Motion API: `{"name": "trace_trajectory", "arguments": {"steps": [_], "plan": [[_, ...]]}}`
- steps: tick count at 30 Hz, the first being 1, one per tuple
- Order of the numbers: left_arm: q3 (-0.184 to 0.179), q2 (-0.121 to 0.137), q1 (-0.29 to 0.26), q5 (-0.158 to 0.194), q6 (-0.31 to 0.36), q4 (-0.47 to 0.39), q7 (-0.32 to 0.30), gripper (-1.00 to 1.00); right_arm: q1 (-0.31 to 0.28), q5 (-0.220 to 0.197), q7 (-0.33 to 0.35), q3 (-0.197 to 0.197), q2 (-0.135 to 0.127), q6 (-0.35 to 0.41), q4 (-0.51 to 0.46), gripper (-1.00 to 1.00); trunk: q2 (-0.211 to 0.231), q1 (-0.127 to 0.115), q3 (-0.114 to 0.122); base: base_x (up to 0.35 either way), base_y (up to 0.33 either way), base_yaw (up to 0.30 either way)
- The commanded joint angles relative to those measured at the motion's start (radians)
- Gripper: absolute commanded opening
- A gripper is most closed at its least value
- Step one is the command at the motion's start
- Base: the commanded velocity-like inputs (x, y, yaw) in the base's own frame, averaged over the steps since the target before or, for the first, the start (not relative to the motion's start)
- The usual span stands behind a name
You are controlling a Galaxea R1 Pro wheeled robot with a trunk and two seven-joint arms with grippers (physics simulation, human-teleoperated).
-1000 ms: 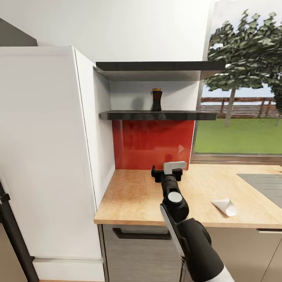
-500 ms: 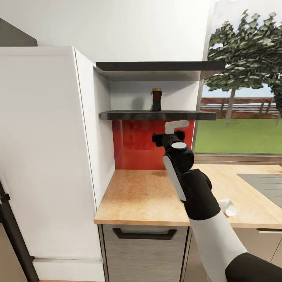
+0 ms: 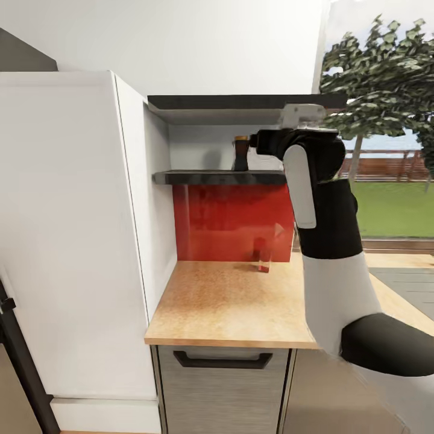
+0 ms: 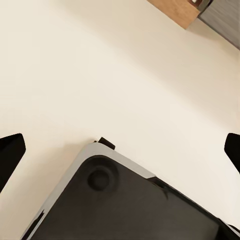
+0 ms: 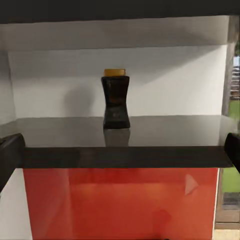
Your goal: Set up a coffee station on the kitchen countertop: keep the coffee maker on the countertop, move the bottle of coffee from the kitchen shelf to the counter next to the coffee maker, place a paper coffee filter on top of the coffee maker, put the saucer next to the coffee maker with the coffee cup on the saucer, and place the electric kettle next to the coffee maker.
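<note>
Change since earlier frame: your right arm (image 3: pixel 313 181) has risen from the bench (image 3: pixel 229 301) to shelf (image 3: pixel 217 177) height.
Bottle of coffee (image 5: pixel 116 101): upright on shelf, long axis vertical, dead ahead of right jaws, apart.
Jaws: both pairs wide, empty.
Nearer arm: right.
Labels: none legible.

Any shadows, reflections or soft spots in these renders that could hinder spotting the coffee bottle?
Right wrist view: bottle of coffee sharp, casting a soft shadow on the wall and a reflection on the glossy shelf. Head view: the right arm's forearm partly hides the shelf; the red backsplash shows faint reflections.
</note>
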Motion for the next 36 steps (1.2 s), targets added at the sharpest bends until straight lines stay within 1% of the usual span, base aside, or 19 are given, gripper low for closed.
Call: {"name": "trace_trajectory", "arguments": {"steps": [1,3,5,9,10,11,12,14,15,19,20,21,22,23,25,28,33,35,36], "plan": [[-0.008,0.0,0.0,0.011,-0.003,0.001,-0.006,1.0,-0.027,-0.02,-0.01,-0.012,0.0,0.002,0.02,1.0,-0.001,0.0,-0.001,0.0,0.0,0.0],[-0.008,0.0,0.0,0.011,-0.003,0.001,-0.006,1.0,-0.079,-0.04,-0.011,-0.027,0.0,0.002,0.068,1.0,-0.001,0.0,-0.001,0.0,0.0,0.0],[-0.008,-0.001,0.0,0.011,-0.003,0.001,-0.006,1.0,-0.127,-0.051,-0.011,-0.036,0.0,0.002,0.113,1.0,-0.001,0.0,-0.001,0.0,0.0,0.0],[-0.008,-0.001,0.0,0.011,-0.003,0.001,-0.006,1.0,-0.189,-0.058,-0.012,-0.05,0.0,0.002,0.17,1.0,-0.001,0.0,-0.001,0.0,0.0,0.0],[-0.008,-0.001,0.0,0.011,-0.003,0.001,-0.006,1.0,-0.221,-0.059,-0.012,-0.054,0.0,0.002,0.206,1.0,-0.001,0.0,-0.001,0.0,0.0,0.0],[-0.008,-0.001,0.0,0.011,-0.003,0.001,-0.006,1.0,-0.233,-0.06,-0.012,-0.054,0.0,0.002,0.22,1.0,-0.001,0.0,-0.001,0.0,0.0,0.0],[-0.008,-0.001,0.0,0.011,-0.003,0.001,-0.006,1.0,-0.257,-0.063,-0.012,-0.057,0.0,0.002,0.251,1.0,-0.001,0.0,-0.001,0.0,0.0,0.0],[-0.008,-0.001,0.0,0.01,-0.003,0.001,-0.006,1.0,-0.311,-0.085,-0.012,-0.076,0.0,0.002,0.333,1.0,-0.001,0.0,-0.001,0.0,0.0,0.0],[-0.008,-0.001,0.0,0.01,-0.003,0.001,-0.006,1.0,-0.327,-0.095,-0.012,-0.081,0.0,0.002,0.359,1.0,-0.001,0.0,-0.001,0.0,0.0,0.0],[-0.008,-0.001,0.0,0.011,-0.004,0.002,-0.006,1.0,-0.436,-0.184,-0.02,-0.098,0.0,0.002,0.582,1.0,-0.001,0.0,-0.001,0.0,0.0,0.0],[-0.008,-0.001,0.0,0.011,-0.003,0.002,-0.006,1.0,-0.459,-0.198,-0.026,-0.1,0.0,0.002,0.637,1.0,-0.001,0.0,-0.001,0.0,0.0,0.0],[-0.008,-0.001,0.0,0.011,-0.004,0.002,-0.006,1.0,-0.469,-0.204,-0.028,-0.1,0.0,-0.004,0.664,1.0,-0.001,0.0,-0.001,0.0,0.0,0.0],[-0.008,-0.001,0.0,0.011,-0.003,0.003,-0.006,1.0,-0.487,-0.211,-0.032,-0.101,0.0,-0.025,0.715,1.0,-0.001,0.0,-0.001,0.0,0.0,0.0],[-0.008,-0.001,0.0,0.01,-0.003,0.003,-0.006,1.0,-0.525,-0.223,-0.034,-0.101,0.0,-0.085,0.833,1.0,-0.001,0.0,-0.001,0.0,0.0,0.0],[-0.008,-0.001,0.0,0.009,-0.003,0.003,-0.006,1.0,-0.543,-0.226,-0.032,-0.101,0.0,-0.122,0.888,1.0,-0.001,0.0,-0.001,0.0,0.0,0.0],[-0.008,-0.001,0.0,0.008,-0.003,0.003,-0.006,1.0,-0.57,-0.226,-0.029,-0.1,0.0,-0.168,0.94,1.0,-0.001,0.0,-0.001,0.0,0.0,0.0],[-0.008,0.001,0.0,0.005,-0.003,0.003,-0.006,1.0,-0.582,-0.218,-0.022,-0.097,0.0,-0.227,0.962,1.0,-0.001,0.0,-0.001,0.0,0.0,0.0],[-0.008,0.004,0.0,0.003,-0.003,0.003,-0.006,1.0,-0.584,-0.216,-0.012,-0.089,0.0,-0.243,0.966,1.0,-0.001,0.0,-0.001,0.0,0.0,0.0],[-0.008,0.011,0.0,0.002,-0.002,0.004,-0.006,1.0,-0.584,-0.214,-0.005,-0.076,0.0,-0.256,0.967,1.0,-0.001,0.0,-0.001,0.0,0.0,0.0]]}}
